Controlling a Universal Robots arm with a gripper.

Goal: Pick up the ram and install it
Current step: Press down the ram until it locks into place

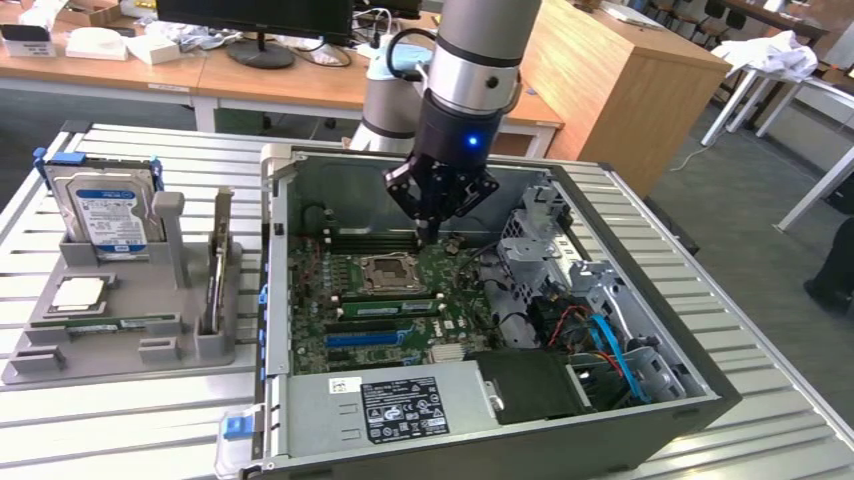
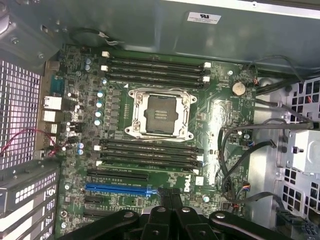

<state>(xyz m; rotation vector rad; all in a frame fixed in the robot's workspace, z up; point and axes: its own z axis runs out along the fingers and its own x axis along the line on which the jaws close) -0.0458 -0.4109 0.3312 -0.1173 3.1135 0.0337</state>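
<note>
1. Overhead, the gripper hangs inside the open computer case, its fingers closed together on nothing, tips well above the motherboard.
2. Below it sits the empty CPU socket, flanked by black slots.
3. Well apart, on the exterior view's left, the ram stands on edge in a grey holder on the tabletop, beside a hard drive.
</note>
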